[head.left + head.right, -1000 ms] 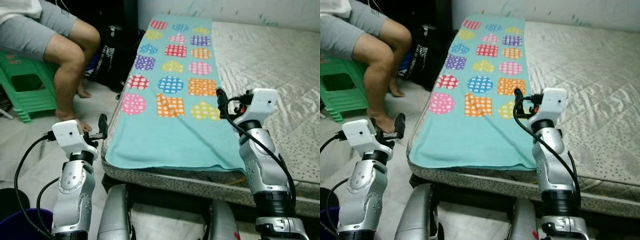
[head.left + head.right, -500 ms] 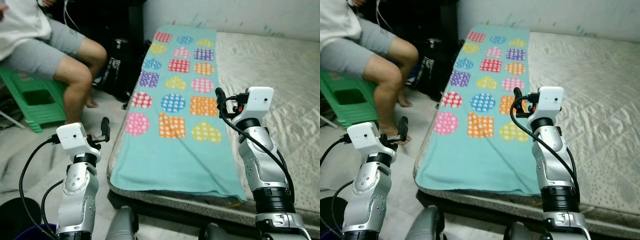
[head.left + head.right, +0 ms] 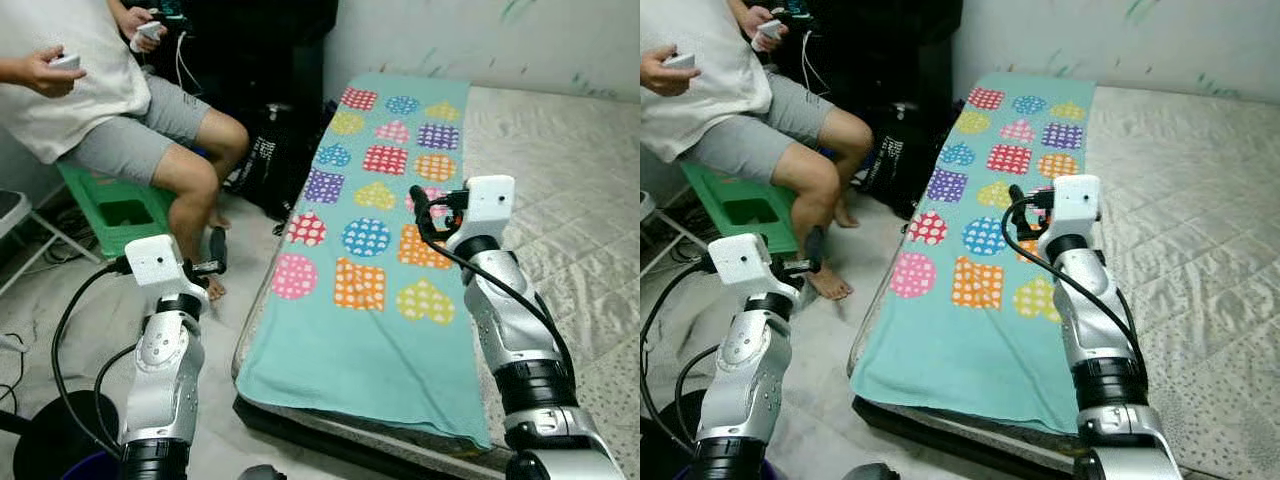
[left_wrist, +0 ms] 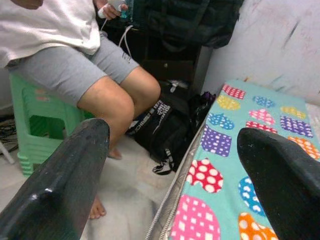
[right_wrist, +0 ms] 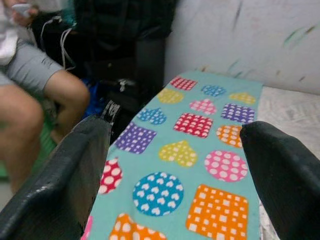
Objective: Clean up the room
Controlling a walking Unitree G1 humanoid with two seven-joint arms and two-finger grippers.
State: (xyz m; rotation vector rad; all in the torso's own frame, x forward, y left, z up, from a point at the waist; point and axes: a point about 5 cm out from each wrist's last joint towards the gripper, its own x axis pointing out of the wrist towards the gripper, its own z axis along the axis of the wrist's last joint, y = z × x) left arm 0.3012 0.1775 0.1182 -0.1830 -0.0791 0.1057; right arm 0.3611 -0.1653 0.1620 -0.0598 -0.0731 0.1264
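A teal blanket (image 3: pixel 370 260) printed with dotted coloured shapes lies flat along the left side of a bare grey mattress (image 3: pixel 570 180). My left gripper (image 3: pixel 216 250) is raised over the floor just left of the bed's edge, open, with nothing between its fingers (image 4: pixel 65 175). My right gripper (image 3: pixel 420 208) hovers open over the blanket's right half, above the orange and pink shapes. In the right wrist view the blanket (image 5: pixel 190 150) runs ahead between the spread fingers (image 5: pixel 65 175).
A person (image 3: pixel 110 110) sits on a green stool (image 3: pixel 110 205) left of the bed, holding white controllers. A black bag (image 3: pixel 268 160) stands between the person's legs and the bed. A dark bucket (image 3: pixel 45 445) sits by my left arm, with cables on the floor.
The camera has risen and turned left, so more of the person and the floor shows. Both arms have risen too, and the blanket has not moved.
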